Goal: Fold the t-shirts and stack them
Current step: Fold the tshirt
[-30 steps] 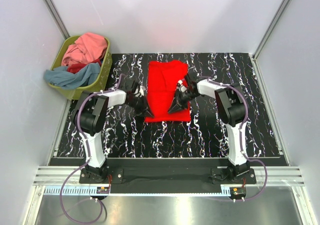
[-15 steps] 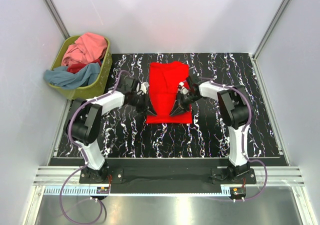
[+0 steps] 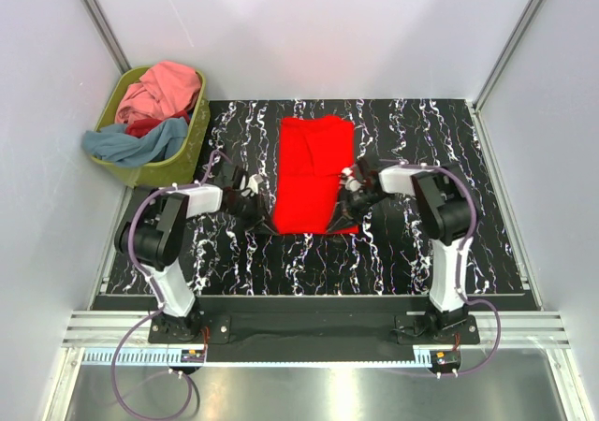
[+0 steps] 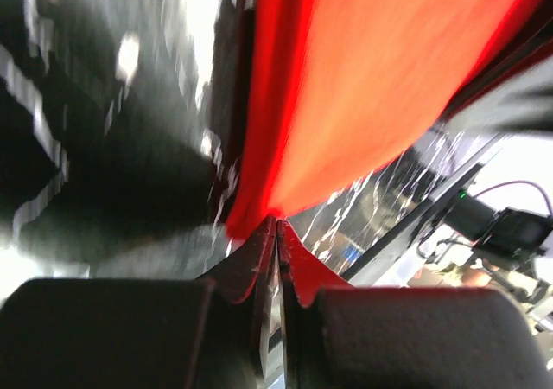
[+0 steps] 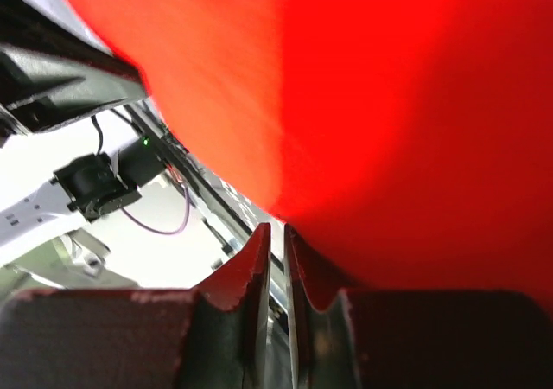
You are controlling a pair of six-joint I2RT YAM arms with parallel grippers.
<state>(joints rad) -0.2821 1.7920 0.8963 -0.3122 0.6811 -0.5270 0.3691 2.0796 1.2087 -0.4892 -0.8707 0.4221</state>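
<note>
Red shirt [image 3: 314,168] lies narrow on the counter [image 3: 412,253], near edge pressed by left gripper [image 4: 276,232] and right gripper [image 5: 276,233], apparently to smooth the shirt toward the front.

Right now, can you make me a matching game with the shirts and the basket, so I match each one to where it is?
Things:
1. red t-shirt
2. pink shirt
3. grey-blue shirt
4. basket

Places:
A. at the far left, by the wall
B. hanging over the basket's near rim
C. piled on top inside the basket
D. lying in a long narrow shape on the black table

Pairs: 1-D, 2-C, 3-B, 4-A
</note>
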